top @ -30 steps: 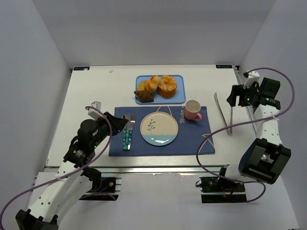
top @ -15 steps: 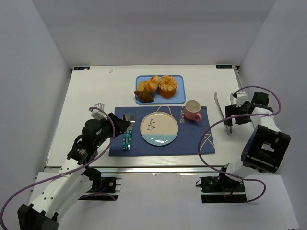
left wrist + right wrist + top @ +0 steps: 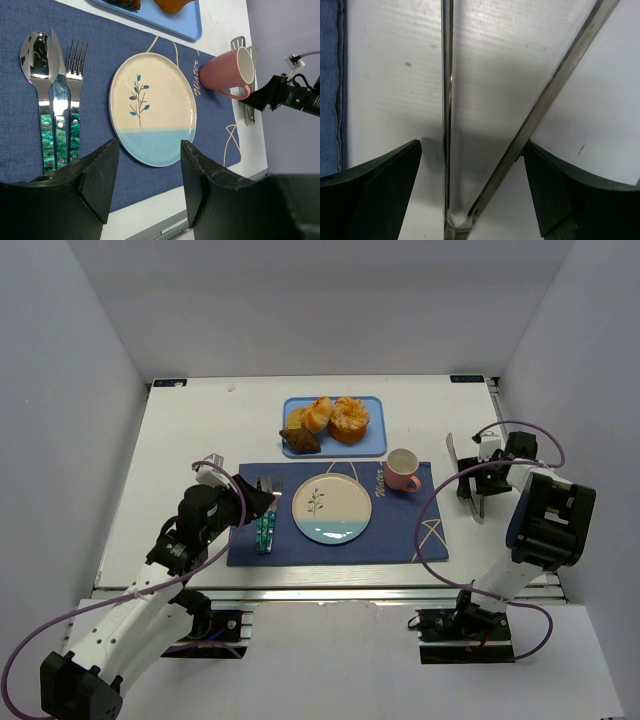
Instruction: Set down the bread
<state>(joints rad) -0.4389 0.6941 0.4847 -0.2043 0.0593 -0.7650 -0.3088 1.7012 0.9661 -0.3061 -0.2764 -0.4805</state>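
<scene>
Several golden bread pieces (image 3: 335, 417) and a dark one lie on the blue tray (image 3: 372, 445) at the back centre; the left wrist view catches only their edge (image 3: 172, 4). The cream-and-blue plate (image 3: 331, 508) (image 3: 152, 107) sits bare on the navy placemat (image 3: 400, 530). Metal tongs (image 3: 452, 455) (image 3: 555, 85) lie on the table at the right. My right gripper (image 3: 473, 487) (image 3: 471, 146) is down over them, open, with both tong arms between its fingers near their joined end. My left gripper (image 3: 262, 502) (image 3: 148, 145) hovers open and empty by the cutlery.
A spoon, knife and fork (image 3: 265, 515) (image 3: 60, 100) lie left of the plate. A pink cup (image 3: 402, 470) (image 3: 227, 72) stands at the plate's right, close to the tongs. White walls enclose the table on three sides.
My right arm dropped from a raised pose down onto the tongs, its jaws spreading wide. My left gripper went from shut to open and edged slightly toward the plate.
</scene>
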